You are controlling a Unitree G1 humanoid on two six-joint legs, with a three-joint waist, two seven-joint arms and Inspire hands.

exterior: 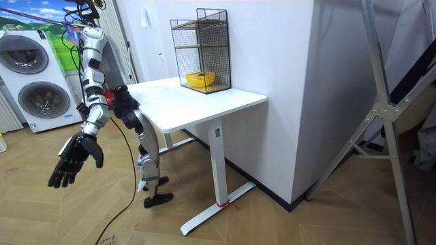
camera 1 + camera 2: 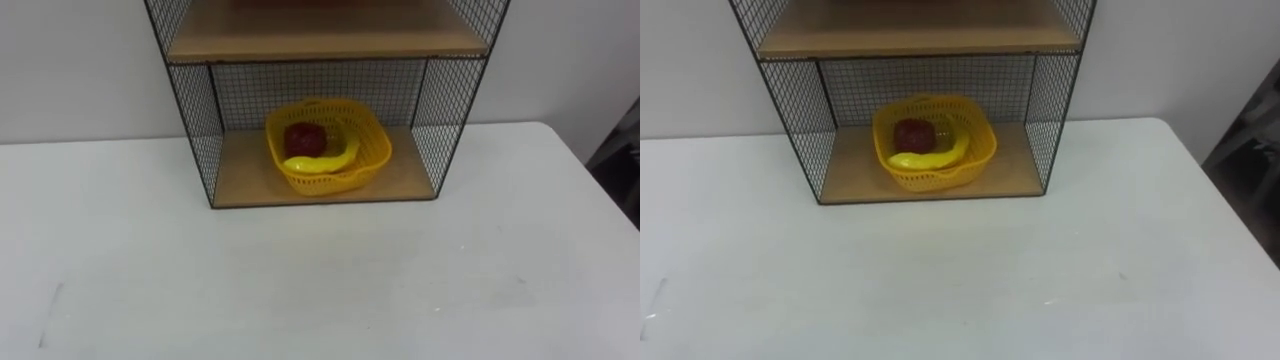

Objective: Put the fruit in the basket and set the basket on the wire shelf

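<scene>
A yellow plastic basket (image 2: 328,146) stands on the bottom wooden board of the black wire shelf (image 2: 196,110), slightly right of the board's middle. Inside it lie a dark red fruit (image 2: 305,139) and a yellow banana (image 2: 325,160), the banana curving along the front of the basket. In the room view the same basket (image 1: 200,79) sits in the shelf (image 1: 200,49) at the far end of the white table (image 1: 197,102). I stand at the table's near end, facing the shelf. My right hand (image 1: 73,160) hangs low beside me, away from the table, fingers relaxed and holding nothing.
The wire shelf has a second wooden board (image 2: 320,40) above the basket. The wide white tabletop (image 2: 320,280) stretches between me and the shelf. Washing machines (image 1: 34,75) stand behind me, and a metal stand (image 1: 381,129) is at the room view's right.
</scene>
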